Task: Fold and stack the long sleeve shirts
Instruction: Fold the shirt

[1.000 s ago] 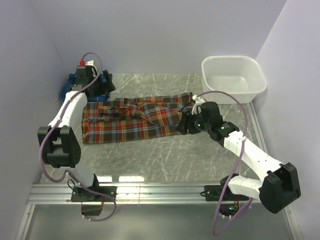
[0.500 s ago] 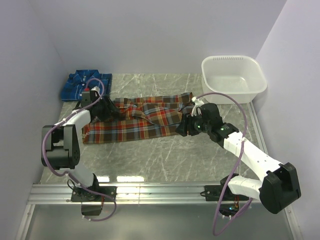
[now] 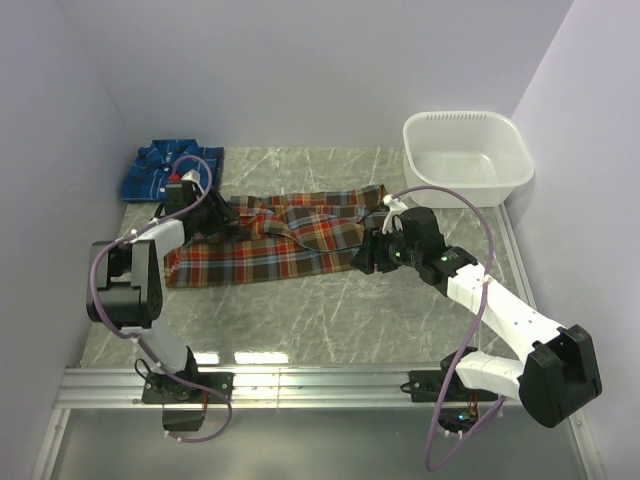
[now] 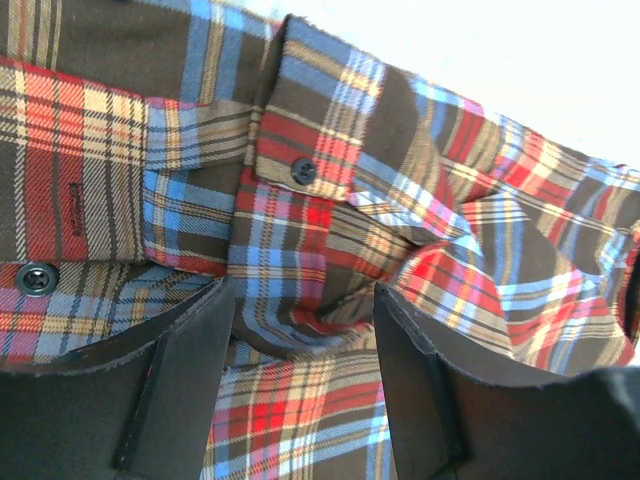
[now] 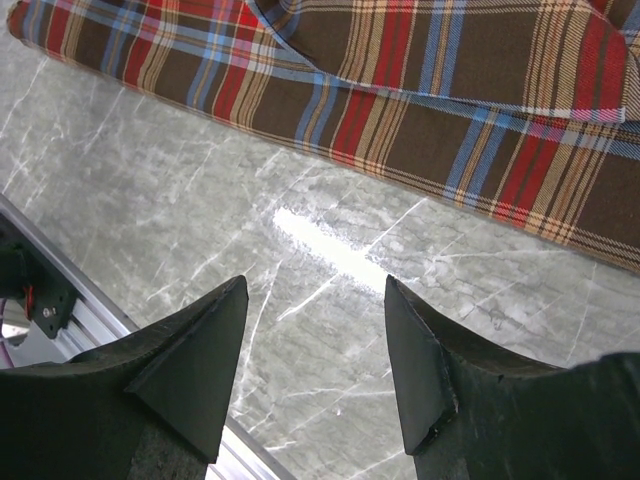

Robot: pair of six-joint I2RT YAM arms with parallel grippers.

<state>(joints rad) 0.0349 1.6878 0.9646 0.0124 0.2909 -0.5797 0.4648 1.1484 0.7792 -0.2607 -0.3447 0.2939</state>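
The red-orange plaid shirt (image 3: 270,240) lies spread flat across the middle of the table, sleeves folded in. The blue plaid shirt (image 3: 170,170) lies folded at the back left corner. My left gripper (image 3: 207,216) is low over the red shirt's upper left part. In the left wrist view the gripper (image 4: 305,330) is open, its fingers (image 4: 190,390) either side of a raised fold of the red shirt (image 4: 300,240) near a button. My right gripper (image 3: 366,256) is at the shirt's right edge. In the right wrist view it (image 5: 315,295) is open and empty over bare marble, the shirt's hem (image 5: 430,90) just beyond.
A white plastic tub (image 3: 468,158) stands at the back right corner. The marble table (image 3: 330,310) runs to a metal rail (image 3: 320,380) at the near edge. Walls close in the left, back and right sides.
My left gripper has come away from the blue shirt at the back left, down and right onto the red shirt's upper left part. The right gripper has barely moved.
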